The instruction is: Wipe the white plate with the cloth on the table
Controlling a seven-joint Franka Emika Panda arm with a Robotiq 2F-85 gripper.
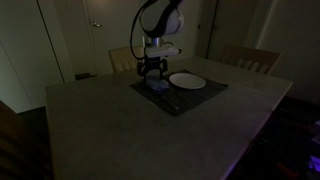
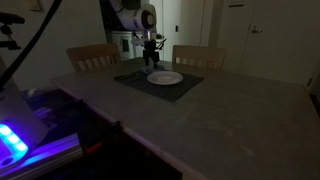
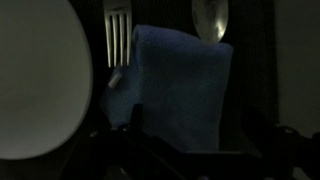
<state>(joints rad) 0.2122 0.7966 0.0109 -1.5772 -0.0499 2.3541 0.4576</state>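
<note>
**mat_k:** So how far along is this? Looks like nothing's been wiped.

**rigwatcher:** Pretty much the very start, I'd say. The gripper (image 1: 153, 72) hangs right over the cloth (image 3: 178, 90), which lies folded in a thick, bunched-up pad directly under the jaws. It's dim, but in the wrist view the jaws look spread apart with nothing between them, so no grab yet. The white plate (image 3: 35, 80) sits off to one side of the jaws, just beside the cloth, and I can't see the two touching. What's left is everything: pinch the cloth, lift it, carry it sideways over the plate, rub.

**mat_k:** Any clutter in the way?

**rigwatcher:** A bit. Ahead of the jaws, at the cloth's far edge, there's a fork (image 3: 118, 35) on the plate side and a spoon (image 3: 210, 18) on the other. The spoon's bowl seems to sit at or over that edge; too dark to say which. If it rests on the fabric, I'd guess lifting could drag it along. Everything's on a dark placemat (image 1: 185, 100), so a low pinch might snag that too.

**mat_k:** Room to move?

**rigwatcher:** Plenty. The table (image 1: 120, 130) is wide and bare outside the placemat, and the chairs (image 1: 250, 58) stand well apart beyond the far edge. The hop to the plate is short, with the fork near that path.
</note>
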